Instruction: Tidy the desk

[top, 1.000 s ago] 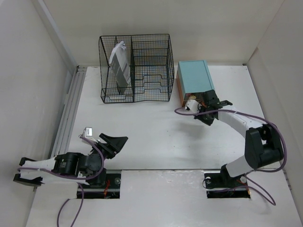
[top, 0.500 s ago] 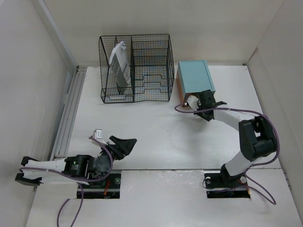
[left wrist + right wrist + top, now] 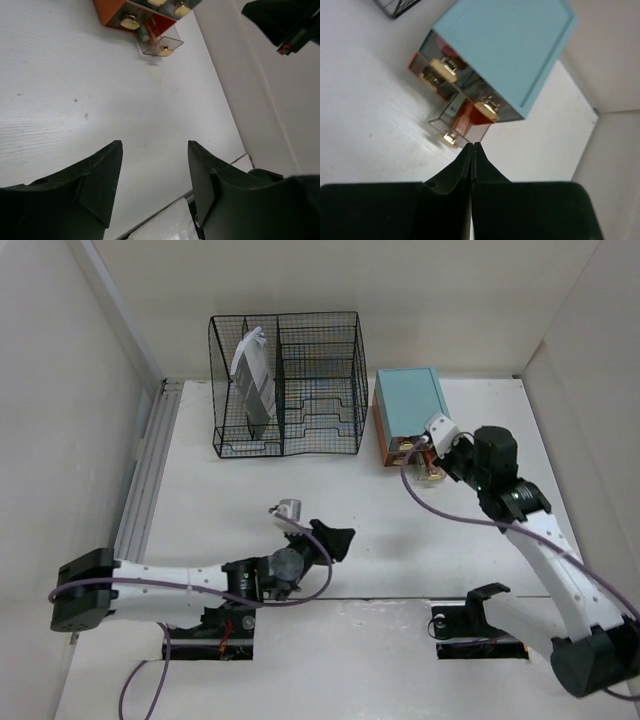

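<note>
Two matching arms here. The left arm (image 3: 160, 578) has slim white shell links with chunky black motor housings at the joints. The right arm (image 3: 550, 550) has the same white tubes and black joints, and a purple cable (image 3: 440, 513) trails along it. The left end effector (image 3: 155, 170) is matte black, with broad wedge-shaped fingers. The right end effector (image 3: 471, 155) is black too, its fingers tapering to thin tips.

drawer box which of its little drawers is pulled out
The clear bottom drawer closest to the right fingers: it juts out of the drawer box front, while the others sit flush.
</note>
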`<state>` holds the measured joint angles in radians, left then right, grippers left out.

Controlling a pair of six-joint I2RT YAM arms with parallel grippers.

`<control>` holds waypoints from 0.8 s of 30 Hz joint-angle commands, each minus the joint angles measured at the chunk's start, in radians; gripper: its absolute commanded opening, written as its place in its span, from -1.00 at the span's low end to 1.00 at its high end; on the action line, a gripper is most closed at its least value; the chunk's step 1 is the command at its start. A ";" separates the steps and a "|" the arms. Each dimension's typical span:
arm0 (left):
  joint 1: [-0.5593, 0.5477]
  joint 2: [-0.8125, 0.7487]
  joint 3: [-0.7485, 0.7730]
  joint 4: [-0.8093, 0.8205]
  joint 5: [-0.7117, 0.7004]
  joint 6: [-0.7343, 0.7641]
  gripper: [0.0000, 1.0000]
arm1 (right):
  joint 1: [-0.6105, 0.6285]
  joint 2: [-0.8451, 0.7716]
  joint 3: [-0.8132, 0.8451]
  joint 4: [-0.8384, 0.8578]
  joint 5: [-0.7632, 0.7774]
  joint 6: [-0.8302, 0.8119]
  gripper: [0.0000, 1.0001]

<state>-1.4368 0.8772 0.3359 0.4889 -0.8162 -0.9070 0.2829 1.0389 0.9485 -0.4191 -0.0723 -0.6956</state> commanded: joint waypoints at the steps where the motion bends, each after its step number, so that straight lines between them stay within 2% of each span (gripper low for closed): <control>1: 0.068 0.136 0.107 0.243 0.218 0.088 0.02 | -0.001 -0.164 -0.065 0.103 0.091 0.100 -0.99; 2: 0.085 0.166 0.129 0.257 0.248 0.097 -0.05 | -0.001 -0.215 -0.095 0.209 0.148 0.135 -0.99; 3: 0.102 0.202 0.129 0.287 0.279 0.097 -0.08 | -0.001 -0.252 -0.120 0.244 0.220 0.280 -1.00; 4: 0.131 0.213 0.129 0.313 0.337 0.117 -0.08 | -0.001 -0.229 -0.090 0.244 0.305 0.366 -1.00; 5: 0.147 0.213 0.120 0.341 0.366 0.117 -0.08 | -0.001 -0.200 -0.050 0.164 0.394 0.428 -1.00; 6: 0.165 0.226 0.105 0.362 0.397 0.117 -0.08 | -0.013 -0.169 -0.013 0.113 0.384 0.462 -1.00; 7: 0.205 0.226 0.095 0.405 0.461 0.117 -0.06 | -0.025 -0.115 0.063 0.055 0.335 0.523 -1.00; 9: 0.237 0.235 0.086 0.433 0.517 0.117 -0.03 | -0.085 -0.100 0.084 -0.033 0.047 0.548 -1.00; 11: 0.269 0.235 0.077 0.433 0.568 0.117 0.00 | -0.146 -0.115 0.026 -0.009 -0.177 0.577 -0.94; 12: 0.269 0.235 0.077 0.424 0.577 0.117 0.02 | -0.212 -0.134 -0.012 0.062 -0.346 0.591 -0.94; 14: 0.279 0.226 0.065 0.415 0.577 0.117 0.02 | -0.255 -0.221 -0.139 0.172 -0.389 0.678 -0.94; 15: 0.279 0.212 0.064 0.415 0.577 0.117 0.02 | -0.255 -0.221 -0.154 0.207 -0.351 0.694 -1.00; 17: 0.279 0.195 0.031 0.415 0.577 0.106 0.04 | -0.273 -0.176 -0.143 0.195 -0.302 0.782 -1.00; 20: 0.279 0.166 -0.009 0.415 0.568 0.097 0.04 | -0.330 -0.162 -0.207 0.221 -0.333 0.873 -1.00; 24: 0.279 0.141 -0.038 0.406 0.568 0.088 0.04 | -0.367 -0.139 -0.275 0.230 -0.380 0.895 -0.99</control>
<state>-1.1629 1.0527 0.3168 0.8467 -0.2634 -0.8127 -0.0681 0.8925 0.6979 -0.2607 -0.3874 0.1127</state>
